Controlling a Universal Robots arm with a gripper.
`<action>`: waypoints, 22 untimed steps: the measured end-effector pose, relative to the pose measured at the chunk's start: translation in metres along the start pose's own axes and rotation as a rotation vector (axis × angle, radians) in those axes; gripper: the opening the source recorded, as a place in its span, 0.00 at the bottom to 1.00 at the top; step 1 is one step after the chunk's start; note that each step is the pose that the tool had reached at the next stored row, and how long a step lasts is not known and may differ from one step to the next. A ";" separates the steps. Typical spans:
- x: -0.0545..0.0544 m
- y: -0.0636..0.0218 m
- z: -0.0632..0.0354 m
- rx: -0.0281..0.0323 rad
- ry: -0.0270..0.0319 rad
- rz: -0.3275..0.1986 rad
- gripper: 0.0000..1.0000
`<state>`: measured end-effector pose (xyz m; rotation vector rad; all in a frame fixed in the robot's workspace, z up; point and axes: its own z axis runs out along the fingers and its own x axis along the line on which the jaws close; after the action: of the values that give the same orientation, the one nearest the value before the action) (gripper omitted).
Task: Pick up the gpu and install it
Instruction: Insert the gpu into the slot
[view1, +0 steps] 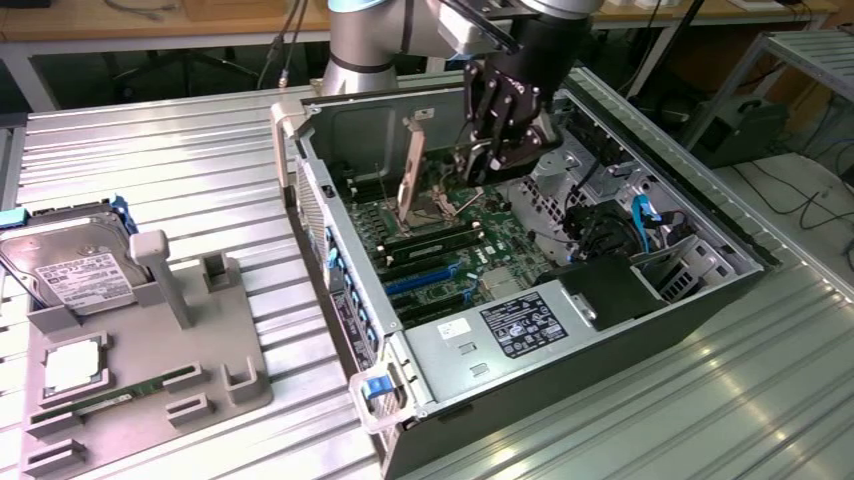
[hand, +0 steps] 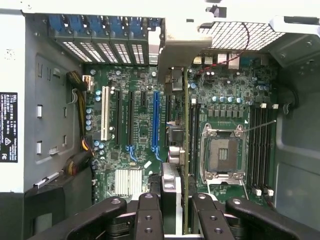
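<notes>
Inside open computer case (view1: 627, 400), vertical arm's pincer (view1: 491, 150) clamps gpu (hand: 177, 47).

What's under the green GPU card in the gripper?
Green motherboard, between its long blue slot and silver CPU socket. The edge-on gpu card covers the strip directly beneath.

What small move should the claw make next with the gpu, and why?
Probably a slow, short descent: the claw holds the gpu edge-on above the motherboard, seemingly not yet seated; its alignment I cannot confirm.
</notes>
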<state>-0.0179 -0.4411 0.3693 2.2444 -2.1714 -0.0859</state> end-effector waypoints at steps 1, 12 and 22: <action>0.000 0.0000 0.0010 0.0001 -0.0002 0.000 0.28; 0.000 -0.0004 0.0082 0.0007 -0.0014 0.023 0.28; 0.001 -0.0004 0.0089 0.0008 -0.0015 0.023 0.28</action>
<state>-0.0179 -0.4414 0.3604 2.2199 -2.1978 -0.0864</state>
